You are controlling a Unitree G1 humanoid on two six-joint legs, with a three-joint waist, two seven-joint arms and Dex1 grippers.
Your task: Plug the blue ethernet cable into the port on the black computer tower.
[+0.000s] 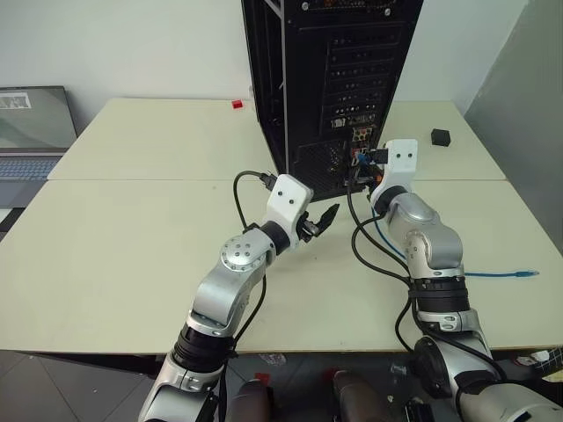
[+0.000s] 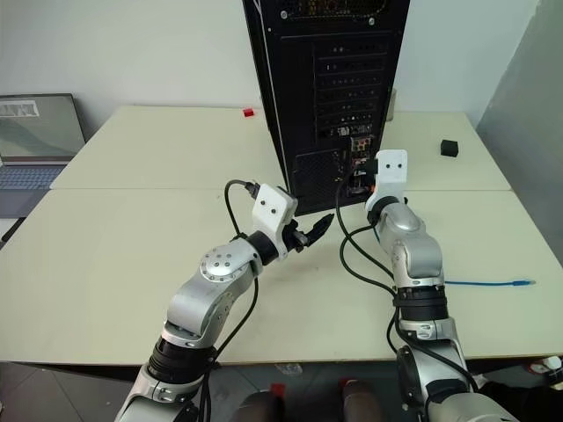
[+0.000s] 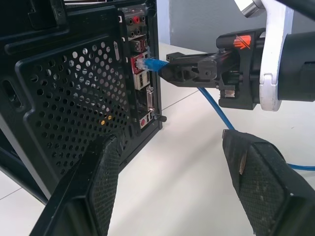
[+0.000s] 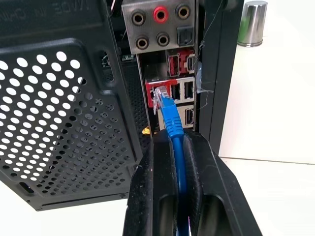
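The black computer tower (image 4: 59,98) was matt perforated metal. The blue ethernet cable (image 4: 173,129) looked like smooth, glossy plastic with a clear plug. The desk (image 1: 123,255) was smooth and matt, and the right pincer (image 4: 176,147) had finely textured black fingers (image 4: 157,187).

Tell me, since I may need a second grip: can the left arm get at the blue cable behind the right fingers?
Probably yes: the left gripper is open, and the blue ethernet cable hangs bare past the right gripper, nothing between.

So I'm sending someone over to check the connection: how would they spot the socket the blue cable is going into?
Look at the back of the black computer tower standing on the table, at the strip of sockets beside the perforated vent. Below the round audio jacks sits a red-framed socket, where the blue cable's clear plug is; its neighbours are flat pale slots.
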